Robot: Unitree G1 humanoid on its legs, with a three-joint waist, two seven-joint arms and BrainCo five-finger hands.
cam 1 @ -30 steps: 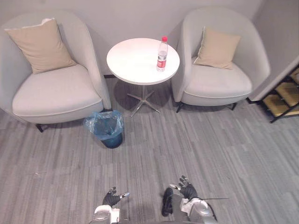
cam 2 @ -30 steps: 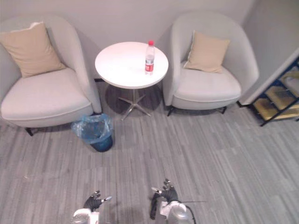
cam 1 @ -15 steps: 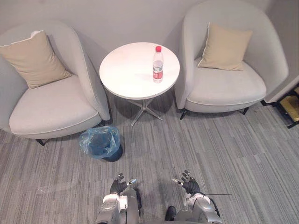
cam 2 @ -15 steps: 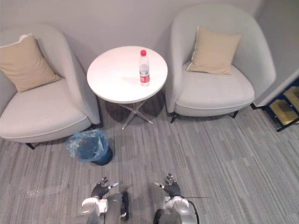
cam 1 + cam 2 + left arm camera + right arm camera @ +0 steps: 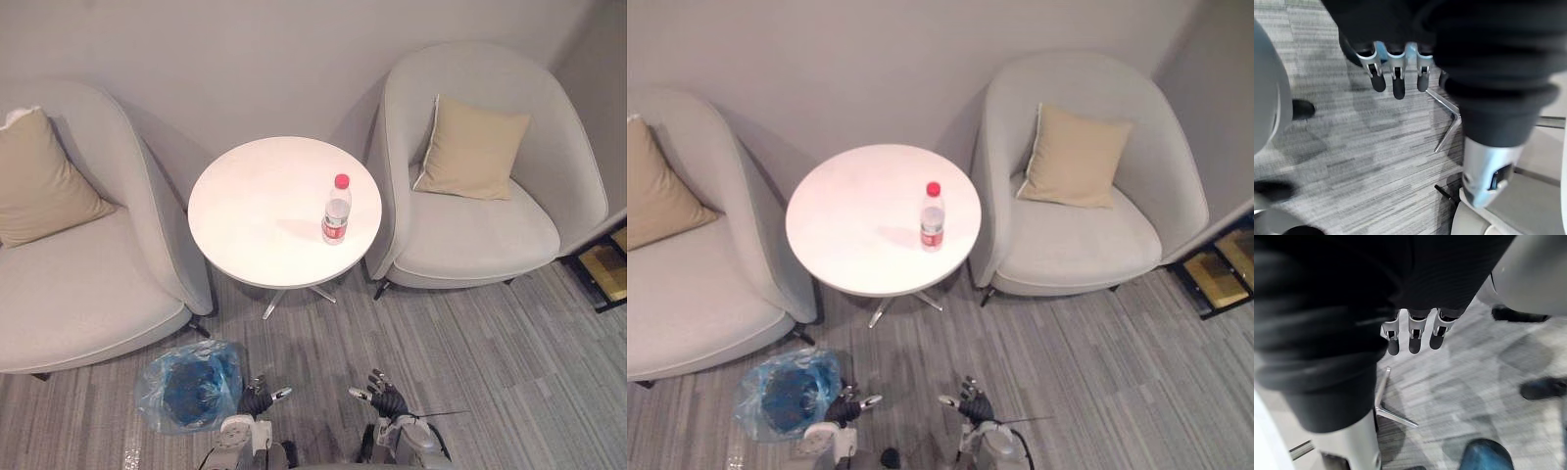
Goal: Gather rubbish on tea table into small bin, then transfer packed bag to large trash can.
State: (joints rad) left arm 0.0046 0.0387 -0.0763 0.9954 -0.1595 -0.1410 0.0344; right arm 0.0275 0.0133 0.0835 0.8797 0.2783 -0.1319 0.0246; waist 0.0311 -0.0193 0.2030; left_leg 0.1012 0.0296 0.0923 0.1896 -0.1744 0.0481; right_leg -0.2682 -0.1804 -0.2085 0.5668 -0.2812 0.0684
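Bottle: a clear plastic water bottle with a red cap and a red label was seen standing upright on the right part of the table top, well apart from both hands.
Table: a round white tea table on a metal star foot was set between two armchairs, close to the grey wall.
Small bin: a dark round bin lined with a blue plastic bag was placed on the floor in front of the left armchair, just beside the left hand.
Left hand: the left hand was held low over the floor; its fingers were seen straight and relaxed, with nothing held.
Right hand: the right hand was held low beside it, its fingers likewise loose and empty.
Armchairs: a pale grey rounded armchair was placed left of the table and a matching one right of it.
Cushions: one beige square cushion was leant in the left chair, another in the right.
Floor: a grey striped carpet was laid under everything.
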